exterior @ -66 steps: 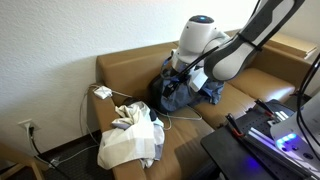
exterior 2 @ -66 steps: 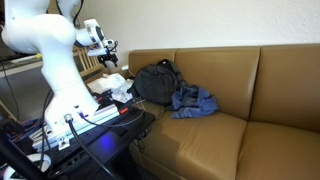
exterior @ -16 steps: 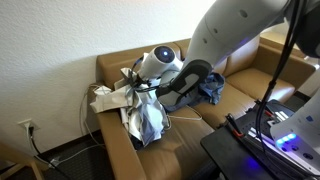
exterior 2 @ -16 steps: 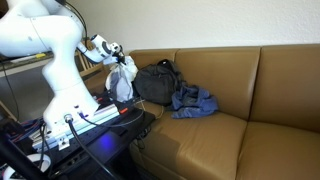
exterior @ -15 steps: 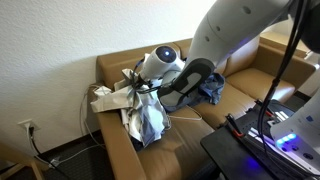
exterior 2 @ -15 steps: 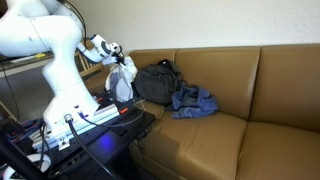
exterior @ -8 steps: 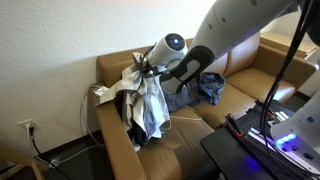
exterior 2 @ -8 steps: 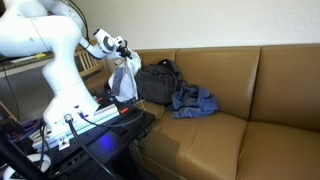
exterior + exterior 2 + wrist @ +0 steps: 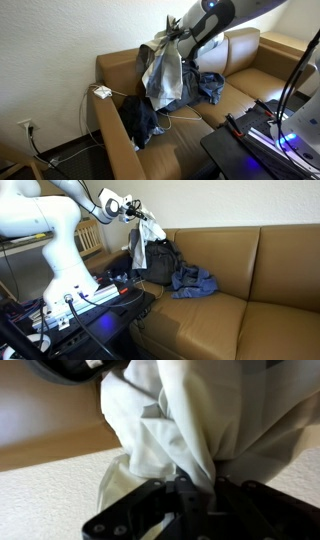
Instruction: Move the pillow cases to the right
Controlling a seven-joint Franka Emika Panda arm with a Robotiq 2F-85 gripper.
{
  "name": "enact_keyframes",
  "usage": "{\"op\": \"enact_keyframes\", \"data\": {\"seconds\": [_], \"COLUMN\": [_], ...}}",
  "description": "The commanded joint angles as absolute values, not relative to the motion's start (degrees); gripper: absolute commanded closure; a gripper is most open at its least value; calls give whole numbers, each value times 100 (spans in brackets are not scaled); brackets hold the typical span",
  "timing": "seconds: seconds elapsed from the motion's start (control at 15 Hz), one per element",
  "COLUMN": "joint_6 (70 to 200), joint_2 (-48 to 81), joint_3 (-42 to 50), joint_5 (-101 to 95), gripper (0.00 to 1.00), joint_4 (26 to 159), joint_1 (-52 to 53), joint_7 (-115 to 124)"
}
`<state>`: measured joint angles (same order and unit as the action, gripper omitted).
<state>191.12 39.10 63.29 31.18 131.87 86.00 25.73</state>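
While the gripper [image 9: 172, 33] is clamped on the bunched pillow cases [image 9: 163, 72], they hang in the air above the sofa [image 9: 250, 80], over its armrest end; pickup looks done, but the carry right and release are left.

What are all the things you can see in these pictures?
sofa: one, brown, against the wall
pillow cases: one bunch, white and grey, hanging above the sofa
backpack: one, black, on the seat
denim clothing: one heap, blue, beside the backpack
dark cloth: one, on the seat by the armrest
plug box: one, white, on the armrest
wall socket: one, white, low on the wall
arm: one, white
gripper: one, dark, shut on the pillow cases
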Motion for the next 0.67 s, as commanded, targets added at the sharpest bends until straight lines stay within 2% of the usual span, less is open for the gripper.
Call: {"op": "enact_keyframes", "data": {"seconds": [0.0,0.2,0.27,0.47,0.6], "joint_6": [19116,19234,19284,19317,19394], "joint_2": [3823,4126,3691,3461,3129], "joint_3": [6449,6740,6941,7484,7603], "joint_5": [3119,3441,3375,3580,3795], "gripper": [96,96,96,96,96], "joint_4": [13287,13218,13421,13763,13914], "joint_1": [8644,8421,8313,8252,7832], "joint_7": [2575,2905,2792,2947,2782]}}
